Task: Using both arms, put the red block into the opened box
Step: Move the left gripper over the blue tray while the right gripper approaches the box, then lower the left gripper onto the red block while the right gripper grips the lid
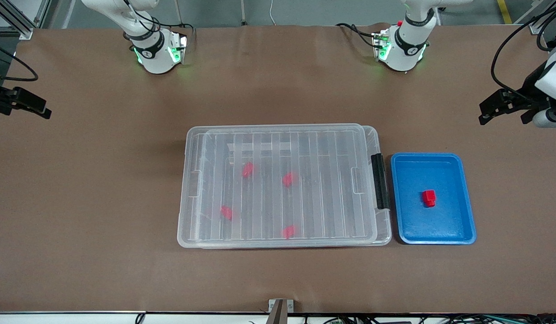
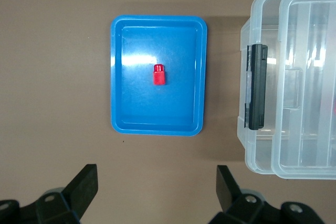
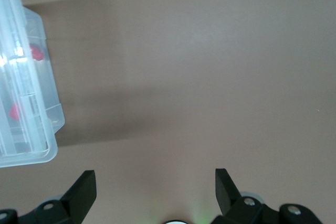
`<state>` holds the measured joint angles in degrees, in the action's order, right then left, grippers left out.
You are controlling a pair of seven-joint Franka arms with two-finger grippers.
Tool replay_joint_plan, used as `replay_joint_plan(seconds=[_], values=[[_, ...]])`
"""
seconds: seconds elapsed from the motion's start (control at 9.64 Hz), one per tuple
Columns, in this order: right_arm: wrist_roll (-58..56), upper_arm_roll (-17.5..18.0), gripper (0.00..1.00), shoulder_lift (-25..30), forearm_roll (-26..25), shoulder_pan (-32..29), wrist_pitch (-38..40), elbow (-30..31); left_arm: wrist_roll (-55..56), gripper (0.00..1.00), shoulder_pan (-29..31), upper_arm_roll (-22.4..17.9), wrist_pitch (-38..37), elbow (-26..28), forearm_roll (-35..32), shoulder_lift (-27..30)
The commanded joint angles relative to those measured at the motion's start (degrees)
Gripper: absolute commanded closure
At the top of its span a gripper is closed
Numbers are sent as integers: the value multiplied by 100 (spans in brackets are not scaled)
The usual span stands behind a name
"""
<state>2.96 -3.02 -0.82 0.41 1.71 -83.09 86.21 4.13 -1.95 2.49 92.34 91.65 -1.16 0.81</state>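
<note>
A red block [image 1: 429,198] [image 2: 159,74] lies alone in the blue tray [image 1: 458,225] [image 2: 136,108], beside the box's black handle [image 1: 379,180]. The clear box [image 1: 278,128] [image 2: 294,77] [image 3: 31,103] sits mid-table with its ribbed lid lying on it, slightly offset. Several more red blocks [image 1: 247,169] show blurred through the lid. My left gripper [image 1: 503,118] [image 2: 156,174] hangs open and empty over bare table at the left arm's end. My right gripper [image 1: 35,108] [image 3: 155,177] hangs open and empty over bare table at the right arm's end.
Both arm bases [image 1: 156,54] [image 1: 401,49] stand along the table's edge farthest from the front camera. A small metal bracket [image 1: 280,308] sits at the edge nearest that camera. Brown table [image 1: 102,202] surrounds the box and tray.
</note>
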Motion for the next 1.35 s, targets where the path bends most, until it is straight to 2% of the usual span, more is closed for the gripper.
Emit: replay_joint_plan(seconds=[0.0, 0.21, 0.42, 0.73, 1.04, 1.25], values=[[90, 377, 0, -469, 74, 320, -625, 45, -61, 1, 11, 6, 3, 64, -95, -535], [947, 862, 0, -1154, 65, 356, -1461, 36, -105, 1, 317, 32, 615, 169, 10, -1001], [1040, 1171, 0, -1761, -5, 373, -2086, 27, -385, 1, 389, 23, 1125, 283, 46, -1519], [1040, 1172, 0, -2439, -58, 645, -2991, 45, -439, 1, 380, 14, 2424, 1063, 37, -1872], [1058, 1172, 0, -2800, -418, 743, -3388, 71, -439, 1, 406, 14, 3523, 1311, 37, -2531], [1058, 1172, 0, -2924, -585, 734, -3459, 89, -439, 1, 468, 23, 3956, 1531, 37, -2847]])
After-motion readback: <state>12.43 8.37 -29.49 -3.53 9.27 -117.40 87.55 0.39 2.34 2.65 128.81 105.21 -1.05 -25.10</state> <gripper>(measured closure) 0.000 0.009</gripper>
